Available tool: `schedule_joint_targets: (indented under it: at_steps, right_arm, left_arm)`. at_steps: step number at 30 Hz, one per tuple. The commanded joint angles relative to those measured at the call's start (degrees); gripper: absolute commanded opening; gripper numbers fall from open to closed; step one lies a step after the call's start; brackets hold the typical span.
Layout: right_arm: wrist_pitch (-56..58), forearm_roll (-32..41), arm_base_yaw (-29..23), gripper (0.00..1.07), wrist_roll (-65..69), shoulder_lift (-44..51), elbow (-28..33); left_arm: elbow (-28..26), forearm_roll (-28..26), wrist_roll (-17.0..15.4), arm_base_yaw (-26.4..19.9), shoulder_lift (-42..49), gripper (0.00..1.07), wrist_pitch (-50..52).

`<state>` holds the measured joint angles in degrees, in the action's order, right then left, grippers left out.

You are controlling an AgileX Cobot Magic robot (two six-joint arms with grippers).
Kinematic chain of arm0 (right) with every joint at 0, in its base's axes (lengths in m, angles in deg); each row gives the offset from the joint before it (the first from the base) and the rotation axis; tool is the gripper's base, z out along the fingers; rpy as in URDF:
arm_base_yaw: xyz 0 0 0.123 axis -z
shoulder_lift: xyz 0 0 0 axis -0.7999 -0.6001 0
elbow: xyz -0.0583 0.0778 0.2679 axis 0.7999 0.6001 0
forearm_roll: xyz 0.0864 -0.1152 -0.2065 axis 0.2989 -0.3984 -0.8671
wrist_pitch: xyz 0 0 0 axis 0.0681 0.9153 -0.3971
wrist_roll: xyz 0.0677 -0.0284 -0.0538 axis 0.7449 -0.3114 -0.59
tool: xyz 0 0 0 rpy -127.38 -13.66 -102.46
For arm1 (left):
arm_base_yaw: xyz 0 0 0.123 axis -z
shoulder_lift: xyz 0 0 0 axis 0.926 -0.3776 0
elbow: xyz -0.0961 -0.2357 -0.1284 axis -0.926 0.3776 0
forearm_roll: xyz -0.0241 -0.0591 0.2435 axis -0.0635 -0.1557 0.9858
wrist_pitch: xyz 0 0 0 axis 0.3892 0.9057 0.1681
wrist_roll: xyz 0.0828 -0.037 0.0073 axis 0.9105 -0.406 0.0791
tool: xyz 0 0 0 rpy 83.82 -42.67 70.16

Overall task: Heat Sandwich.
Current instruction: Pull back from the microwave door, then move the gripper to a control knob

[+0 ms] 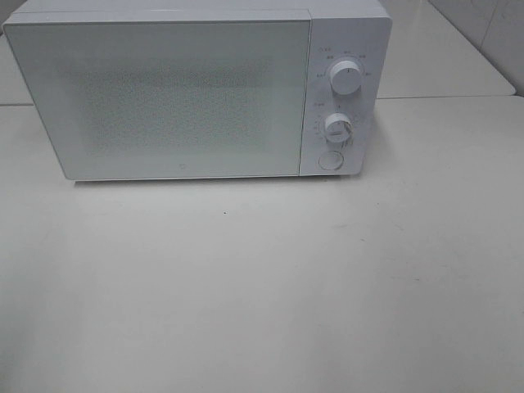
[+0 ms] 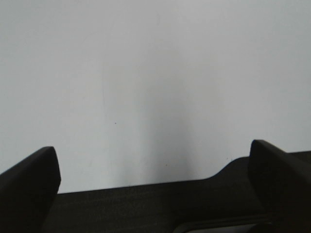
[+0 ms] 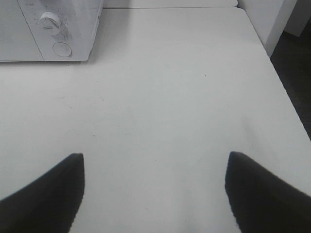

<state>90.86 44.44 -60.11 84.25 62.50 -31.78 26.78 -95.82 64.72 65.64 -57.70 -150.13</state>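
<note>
A white microwave (image 1: 196, 90) stands at the back of the white table with its door shut. It has two round knobs (image 1: 345, 79) and a round button on its right panel. Its lower right corner also shows in the right wrist view (image 3: 53, 29). The sandwich and its pink plate are out of view. My left gripper (image 2: 155, 170) is open and empty over bare table. My right gripper (image 3: 155, 189) is open and empty over the table, to the right of the microwave. Neither gripper shows in the exterior high view.
The white table (image 1: 262, 286) spreads in front of the microwave. In the right wrist view the table's right edge (image 3: 286, 97) drops to a dark floor, and a white block (image 3: 265, 19) stands by the far corner. A second table (image 1: 442, 49) lies behind.
</note>
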Motion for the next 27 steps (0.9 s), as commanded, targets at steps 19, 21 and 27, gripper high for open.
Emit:
schedule_joint_targets:
  at_steps: [19, 21, 27]
  right_arm:
    - [-0.5, 0.1, 0.3, 0.76, -0.5, 1.5, 0.1]
    - [-0.5, 0.1, 0.3, 0.76, -0.5, 1.5, 0.1]
    - [-0.5, 0.2, 0.3, 0.76, -0.5, 1.5, 0.1]
  left_arm:
    - [5.0, 1.4, -2.6, -0.1, 24.9, 1.01, 5.4]
    - [5.0, 1.4, -2.6, -0.1, 24.9, 1.01, 5.4]
    - [5.0, 1.6, -2.6, -0.1, 24.9, 1.01, 5.4]
